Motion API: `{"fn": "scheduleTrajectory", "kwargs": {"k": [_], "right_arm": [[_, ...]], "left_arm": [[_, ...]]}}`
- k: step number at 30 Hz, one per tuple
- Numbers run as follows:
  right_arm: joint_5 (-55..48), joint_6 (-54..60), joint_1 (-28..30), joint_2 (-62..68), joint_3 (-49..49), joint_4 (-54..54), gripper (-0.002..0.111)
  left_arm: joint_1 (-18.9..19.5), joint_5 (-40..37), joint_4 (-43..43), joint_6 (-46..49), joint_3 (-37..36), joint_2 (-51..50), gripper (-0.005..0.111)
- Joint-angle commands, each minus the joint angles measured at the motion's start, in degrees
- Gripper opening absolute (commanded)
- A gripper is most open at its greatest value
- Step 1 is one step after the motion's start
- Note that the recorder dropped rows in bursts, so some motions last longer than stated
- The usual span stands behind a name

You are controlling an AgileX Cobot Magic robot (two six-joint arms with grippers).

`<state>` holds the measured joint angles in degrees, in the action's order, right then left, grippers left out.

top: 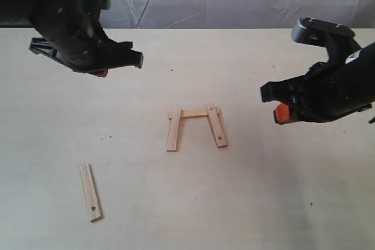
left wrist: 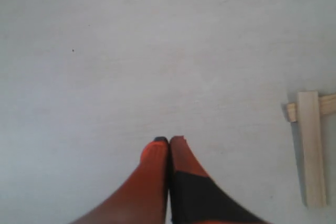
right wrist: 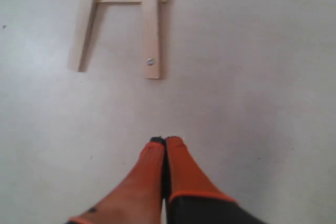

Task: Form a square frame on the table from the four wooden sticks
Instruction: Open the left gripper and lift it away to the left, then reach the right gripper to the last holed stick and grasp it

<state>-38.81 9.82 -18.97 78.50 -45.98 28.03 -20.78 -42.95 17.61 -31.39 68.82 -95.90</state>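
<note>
- Presently, the left pincer (left wrist: 168,141) is seen clenched, its orange fingertips (left wrist: 155,153) pressed together with nothing between them; it is held above bare worktop (top: 263,191) at the left of the exterior view
- The right pincer (right wrist: 165,141) is likewise clenched on nothing and is held above the worktop at the right of the exterior view, apart from every stick
- Three sticks are laid as a U near the middle of the worktop, with the open side turned toward the exterior camera
- The far side is formed by the cross stick (top: 193,113), whose two ends are overlapped by the side sticks and jut slightly past them
- The left side is made up by the plain stick (top: 173,130), laid over the left end of the cross stick
- The right side is made up by the holed stick (top: 215,125), slightly slanted, with one dark hole at the crossing and another near its free end
- The fourth stick (top: 90,191), also marked by a dark hole at its near end, is found lying flat by itself toward the near left of the worktop, well apart from the U
</note>
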Motion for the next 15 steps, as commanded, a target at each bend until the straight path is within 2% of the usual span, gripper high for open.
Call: {"fn": "scheduleTrajectory", "kwargs": {"k": [1, 4, 9, 12, 15], "right_arm": [[-1.2, -0.4, -7.8, 1.1, -3.2, 0.5, 0.000], [-1.2, -1.5, -12.9, 3.4, -5.1, 0.5, 0.000], [-1.3, -3.1, -21.2, 9.8, -10.0, 0.5, 0.000], [-1.5, -4.2, -25.3, 14.7, -14.8, 0.0, -0.001], [-2.9, -6.4, -29.3, 19.8, -20.7, -2.1, -0.001]], "left_arm": [[6.5, 0.5, -9.9, 12.7, -2.3, 4.9, 0.000], [12.2, 0.5, -13.6, 16.4, -4.2, 7.9, 0.000], [19.6, 0.5, -20.6, 25.1, -8.5, 12.7, 0.000], [22.8, 1.5, -25.8, 28.8, -11.0, 15.6, 0.000], [24.4, 1.9, -31.9, 33.3, -13.4, 18.4, 0.000]]}}
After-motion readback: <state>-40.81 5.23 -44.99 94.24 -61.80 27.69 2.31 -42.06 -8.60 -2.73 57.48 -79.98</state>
